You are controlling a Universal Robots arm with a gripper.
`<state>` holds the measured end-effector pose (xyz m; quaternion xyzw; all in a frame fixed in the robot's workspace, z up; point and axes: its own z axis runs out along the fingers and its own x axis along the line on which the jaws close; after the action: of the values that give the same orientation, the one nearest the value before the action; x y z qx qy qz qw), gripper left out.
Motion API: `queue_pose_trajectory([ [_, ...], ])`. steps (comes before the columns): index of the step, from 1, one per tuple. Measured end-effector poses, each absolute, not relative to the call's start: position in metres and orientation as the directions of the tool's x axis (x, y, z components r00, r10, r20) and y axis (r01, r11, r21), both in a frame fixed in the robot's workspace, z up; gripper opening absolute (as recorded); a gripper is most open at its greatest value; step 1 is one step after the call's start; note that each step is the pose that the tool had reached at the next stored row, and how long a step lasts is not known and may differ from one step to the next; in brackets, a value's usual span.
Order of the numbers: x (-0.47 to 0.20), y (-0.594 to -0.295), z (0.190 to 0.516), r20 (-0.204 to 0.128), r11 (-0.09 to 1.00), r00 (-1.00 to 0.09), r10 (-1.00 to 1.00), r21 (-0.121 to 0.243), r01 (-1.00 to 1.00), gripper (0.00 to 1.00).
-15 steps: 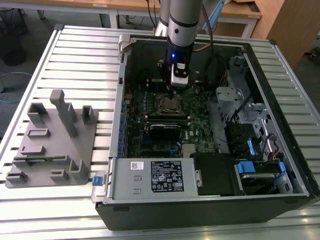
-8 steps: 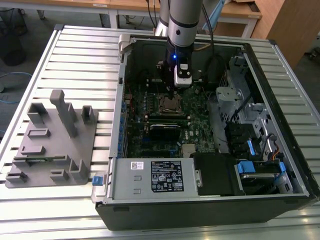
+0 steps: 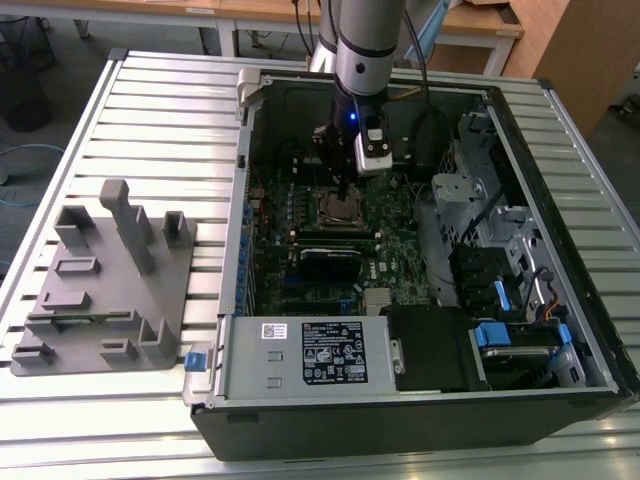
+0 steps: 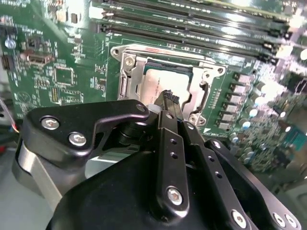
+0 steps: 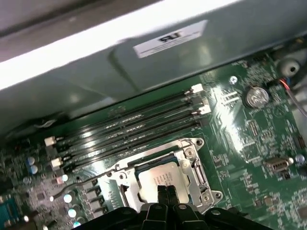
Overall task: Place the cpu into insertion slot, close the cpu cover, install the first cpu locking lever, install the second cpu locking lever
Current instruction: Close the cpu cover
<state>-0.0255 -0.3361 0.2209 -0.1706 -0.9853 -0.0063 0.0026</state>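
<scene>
Silver slatted metal forms the table [image 3: 150,120], and on it sits the open black computer case [image 3: 400,430], filling the exterior view from the centre out to three o'clock. The robot arm [image 3: 362,40] comes down into the case from twelve o'clock. A grey moulded fixture [image 3: 110,300] rests on the slats at nine o'clock, well apart from the arm. Inside the case lies the green circuit board [image 3: 400,230], with a silver power supply box [image 3: 300,355] at six o'clock and a long black card [image 3: 330,262] between that box and the socket. A bank of dark memory slots [image 5: 129,127] runs beside the socket in both wrist views.

The gripper [image 3: 340,190] hangs straight over the insertion slot [image 3: 340,208], near the board's middle. In both wrist views its black fingers [image 4: 170,98] are clenched together with nothing seen between them. The cpu cover [image 5: 192,160] lies flat around the slot, its silver frame bordering the window. The cpu [image 5: 158,175] sits in the slot, its dull grey face showing through that window, and the fingertips [image 5: 165,191] are right over it; whether they touch it I cannot tell. A thin metal lever [image 5: 72,186] runs out across the board from the cover's side
</scene>
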Motion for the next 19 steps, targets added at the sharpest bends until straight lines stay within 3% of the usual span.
queue_pose_trajectory([
  [19, -0.0288, -0.3361, 0.2173, -0.039, 0.991, -0.991, 0.13, 0.021, 0.13, 0.1],
])
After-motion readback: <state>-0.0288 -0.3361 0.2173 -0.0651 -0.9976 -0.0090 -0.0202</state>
